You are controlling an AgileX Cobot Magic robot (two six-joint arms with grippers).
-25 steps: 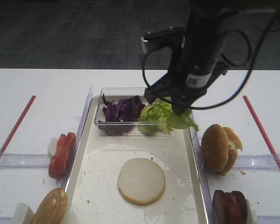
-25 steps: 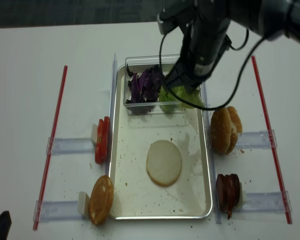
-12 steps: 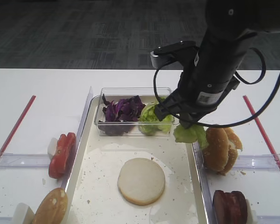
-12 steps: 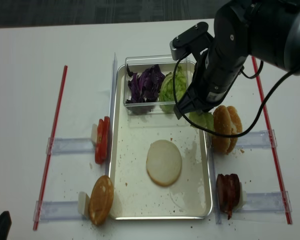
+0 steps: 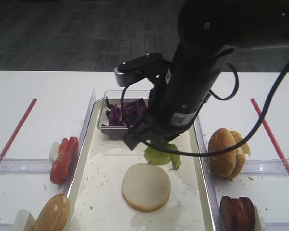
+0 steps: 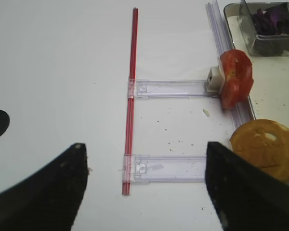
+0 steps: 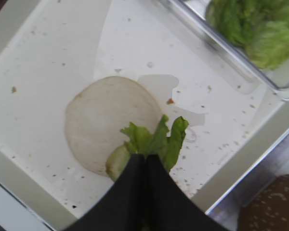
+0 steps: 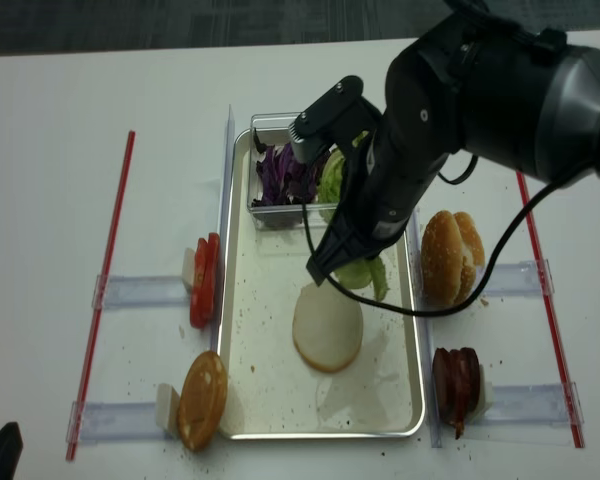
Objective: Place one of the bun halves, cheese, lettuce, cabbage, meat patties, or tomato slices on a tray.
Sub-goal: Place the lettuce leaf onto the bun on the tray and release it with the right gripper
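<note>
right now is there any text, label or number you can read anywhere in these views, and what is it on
No text can be read.
White label on the right arm: there is print on it, too small and blurred to read.
Tray, clear box, red strips and clear holders: no writing shows.

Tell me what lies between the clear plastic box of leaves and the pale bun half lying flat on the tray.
In the exterior high view, a green frilly lettuce leaf hangs there, pinched in the right gripper.
</note>
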